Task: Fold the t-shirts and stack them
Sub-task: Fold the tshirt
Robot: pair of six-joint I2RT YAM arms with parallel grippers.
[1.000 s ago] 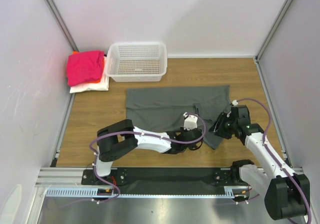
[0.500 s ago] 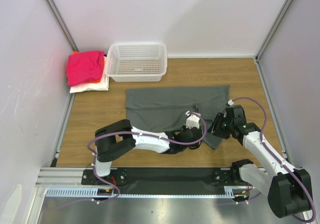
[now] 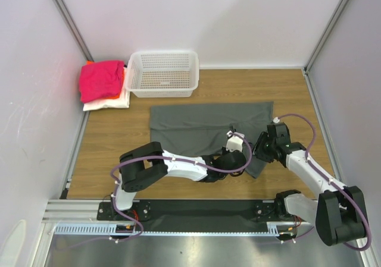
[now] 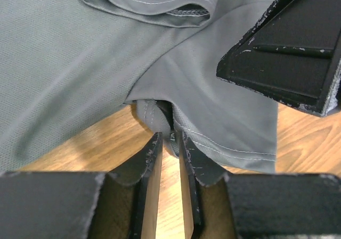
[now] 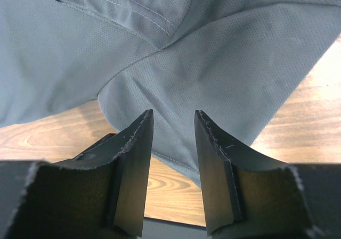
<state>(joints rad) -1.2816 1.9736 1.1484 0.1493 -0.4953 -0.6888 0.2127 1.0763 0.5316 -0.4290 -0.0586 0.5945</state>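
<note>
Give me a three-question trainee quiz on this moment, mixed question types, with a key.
1. True or false: the basket holds a shirt.
2. Which colour tops the pile at back left? A pink, B white, C orange.
3. Which gripper, if either, pinches the grey shirt?

Key:
1. False; it is empty.
2. A, the pink shirt.
3. Neither yet: the left gripper is still closing at the near edge; the right gripper is open over the cloth.
</note>
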